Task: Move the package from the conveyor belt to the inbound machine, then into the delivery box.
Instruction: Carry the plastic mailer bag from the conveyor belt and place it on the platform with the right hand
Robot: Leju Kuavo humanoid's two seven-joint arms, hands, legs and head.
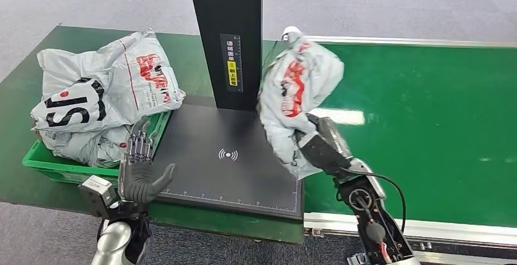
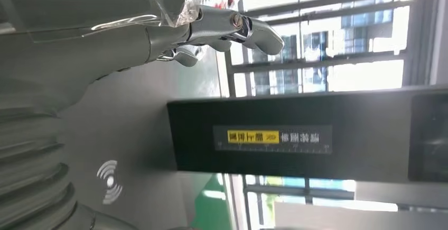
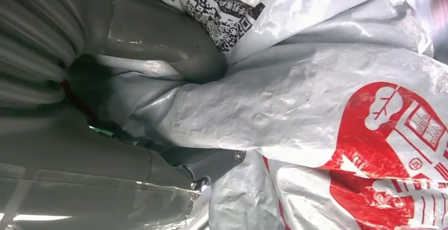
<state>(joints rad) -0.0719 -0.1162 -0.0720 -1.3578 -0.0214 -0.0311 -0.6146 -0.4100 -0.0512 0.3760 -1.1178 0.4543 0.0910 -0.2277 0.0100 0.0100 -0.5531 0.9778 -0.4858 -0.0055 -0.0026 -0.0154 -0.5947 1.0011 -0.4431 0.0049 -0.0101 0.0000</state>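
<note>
Left hand (image 1: 141,173) empty, fingers spread, at the near left corner of the black scanner pad (image 1: 231,155), just beside the green bin (image 1: 55,166) piled with grey bags (image 1: 103,100). Right hand (image 1: 320,146) grips the package (image 1: 295,88), lifted over the pad's right edge, next to the green belt (image 1: 427,125). Right wrist view adds a QR label (image 3: 222,8) on the bag; left wrist view shows the scanner post (image 2: 296,135) and windows (image 2: 327,34) behind.

Grey floor (image 1: 390,3); bright windows (image 2: 338,45), perhaps daylight.
</note>
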